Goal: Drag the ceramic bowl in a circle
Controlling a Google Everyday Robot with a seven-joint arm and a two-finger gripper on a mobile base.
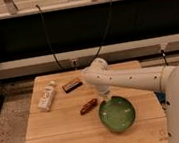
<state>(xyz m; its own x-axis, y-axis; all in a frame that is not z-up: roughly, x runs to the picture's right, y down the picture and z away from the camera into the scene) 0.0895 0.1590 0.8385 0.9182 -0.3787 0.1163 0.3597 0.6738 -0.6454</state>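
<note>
Green bowl on the wooden surface, toward the right and well back from the front edge, upright, pale speckled inside showing.

White arm reaching in from the right side, bending downward at a rounded joint above the middle of the surface. Hand pointing down at the bowl's far-left rim, right at or against that rim; exact contact hard to make out. Cannot tell whether released or clenched.

Small brown packet lying just left of the bowl, tilted, close to the rim but apart from it. Dark bar-shaped packet farther back on the surface, left of the arm's joint, lying at a slant. White bottle on its side near the left edge, well apart from the bowl.

Behind the surface, a pale wall strip with an outlet, and two black cables running up from it across the dark background. Speckled floor to the left.
</note>
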